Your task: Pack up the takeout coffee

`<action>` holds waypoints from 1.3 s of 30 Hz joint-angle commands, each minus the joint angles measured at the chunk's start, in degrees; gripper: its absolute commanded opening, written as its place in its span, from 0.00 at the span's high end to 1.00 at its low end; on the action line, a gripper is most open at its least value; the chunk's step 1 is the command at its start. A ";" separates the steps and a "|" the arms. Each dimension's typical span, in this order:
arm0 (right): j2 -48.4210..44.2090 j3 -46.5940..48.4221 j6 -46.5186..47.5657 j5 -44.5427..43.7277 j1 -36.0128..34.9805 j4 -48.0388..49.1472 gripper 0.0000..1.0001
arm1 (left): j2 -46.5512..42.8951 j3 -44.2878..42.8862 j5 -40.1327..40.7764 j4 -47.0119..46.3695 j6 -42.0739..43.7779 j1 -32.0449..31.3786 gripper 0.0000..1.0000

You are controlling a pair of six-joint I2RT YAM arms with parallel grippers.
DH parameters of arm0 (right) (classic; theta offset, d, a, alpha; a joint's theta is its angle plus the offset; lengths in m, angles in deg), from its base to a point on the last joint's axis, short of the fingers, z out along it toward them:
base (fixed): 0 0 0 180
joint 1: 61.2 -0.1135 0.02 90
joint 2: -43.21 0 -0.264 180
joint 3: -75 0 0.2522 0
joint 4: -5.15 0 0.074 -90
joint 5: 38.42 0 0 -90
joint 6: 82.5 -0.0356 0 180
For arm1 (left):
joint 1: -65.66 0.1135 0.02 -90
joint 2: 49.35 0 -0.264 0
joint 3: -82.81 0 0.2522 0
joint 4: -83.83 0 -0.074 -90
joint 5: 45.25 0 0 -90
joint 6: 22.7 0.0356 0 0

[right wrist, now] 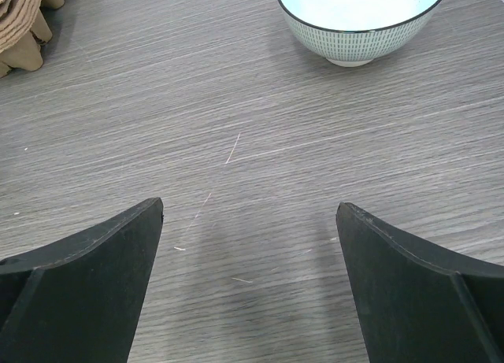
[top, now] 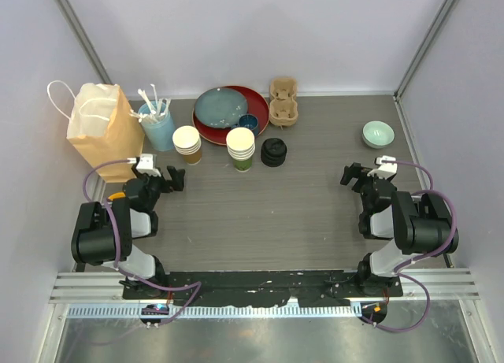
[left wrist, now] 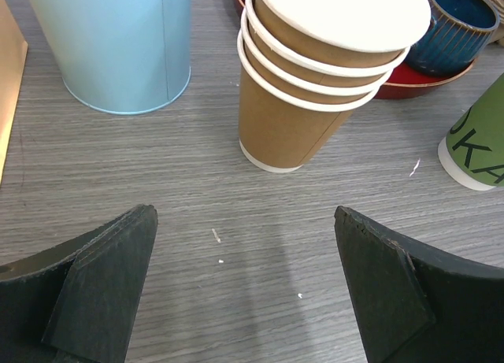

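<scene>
The takeout coffee things are in view. A stack of nested brown paper cups [top: 187, 142] [left wrist: 307, 87] and a stack of green ones [top: 241, 149] [left wrist: 476, 142] stand at the back, with black round lids [top: 273, 152] piled to their right. My left gripper [top: 175, 179] [left wrist: 244, 213] is open just short of the brown stack, with only bare table between its fingers. At the right, my right gripper [top: 352, 174] [right wrist: 250, 205] is open and empty, pointing toward a pale green bowl [top: 377, 133] [right wrist: 358, 16].
A brown paper bag [top: 101, 131] stands at the back left beside a light-blue cup [top: 157, 125] [left wrist: 118, 48] of white stirrers. A red plate [top: 256, 103] carries a grey-blue plate and a small dark blue cup [left wrist: 461, 24]. A cardboard cup carrier [top: 283, 101] [right wrist: 24, 24] lies behind.
</scene>
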 commanded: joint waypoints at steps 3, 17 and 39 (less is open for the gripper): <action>-1.29 0.79 1.35 -0.26 -0.29 3.19 0.03 | -0.34 -2.69 -1.30 0.18 1.41 -0.42 0.00; -27.04 12.18 -6.47 8.50 -2.12 -29.65 0.13 | -3.06 -0.94 0.01 -0.78 1.06 -0.60 0.00; 10.82 86.54 0.29 -5.80 -38.34 -94.06 0.44 | -22.58 -43.01 -23.44 95.06 23.37 -0.42 0.10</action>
